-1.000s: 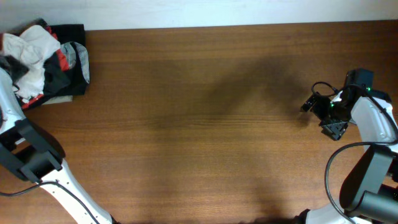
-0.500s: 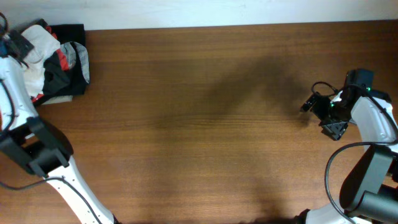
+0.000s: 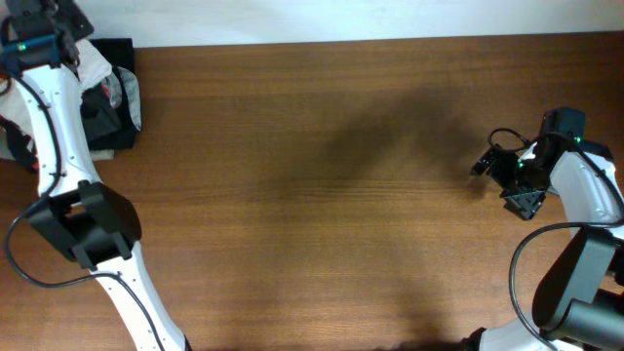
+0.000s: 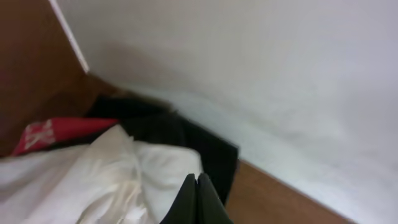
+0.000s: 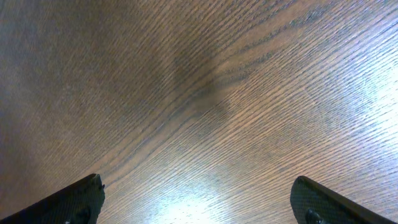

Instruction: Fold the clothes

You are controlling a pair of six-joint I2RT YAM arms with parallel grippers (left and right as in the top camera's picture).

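Note:
The clothes lie in a pile [image 3: 109, 97] at the table's far left corner: white, black, red and grey pieces. My left gripper [image 3: 73, 27] is above that pile, and its arm covers part of it. In the left wrist view its jaws [image 4: 196, 182] are pressed together right over a white garment [image 4: 118, 177], with a black garment [image 4: 186, 134] and a red one [image 4: 50, 132] behind. No cloth shows between the tips. My right gripper [image 3: 499, 183] stands open at the far right, with only bare wood between its fingers [image 5: 81, 196].
A white wall [image 4: 261, 74] runs right behind the pile and along the table's far edge. The brown wooden tabletop [image 3: 312, 195] stretches between the two arms. Cables hang off the right arm [image 3: 585, 195].
My left arm has swung up and back from the left edge to above the pile, and its gripper has shut. The white cloth has shifted. The right arm has not moved.

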